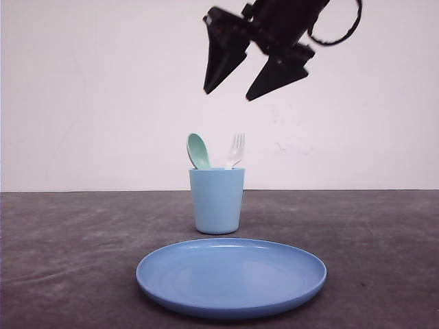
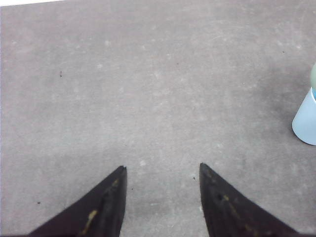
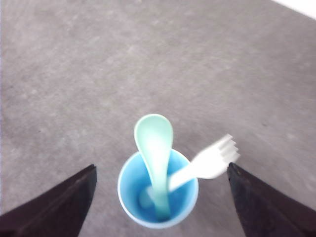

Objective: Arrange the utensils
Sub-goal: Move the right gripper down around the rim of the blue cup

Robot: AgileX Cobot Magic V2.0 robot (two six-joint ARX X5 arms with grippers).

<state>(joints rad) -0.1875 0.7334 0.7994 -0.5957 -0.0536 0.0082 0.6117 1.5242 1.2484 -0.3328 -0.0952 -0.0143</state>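
You are looking at a cup (image 1: 217, 200) standing upright on the table (image 1: 62, 247), just behind the plate (image 1: 231, 276). Working left to right in the front view, the spoon (image 1: 198, 151) is standing in the cup with its bowl up, and the fork (image 1: 235, 150) is leaning beside it, tines up. Your right gripper (image 1: 231, 92) is hanging well above the cup, its fingers spread wide and holding nothing. From the right wrist, the spoon (image 3: 154, 148) and fork (image 3: 210, 163) are sitting inside the cup (image 3: 158, 190), handles down, between the parted fingertips. Your left gripper (image 2: 162, 170) is hovering over bare table (image 2: 148, 89), fingers apart and empty, with the cup (image 2: 306, 118) showing at the frame's edge.
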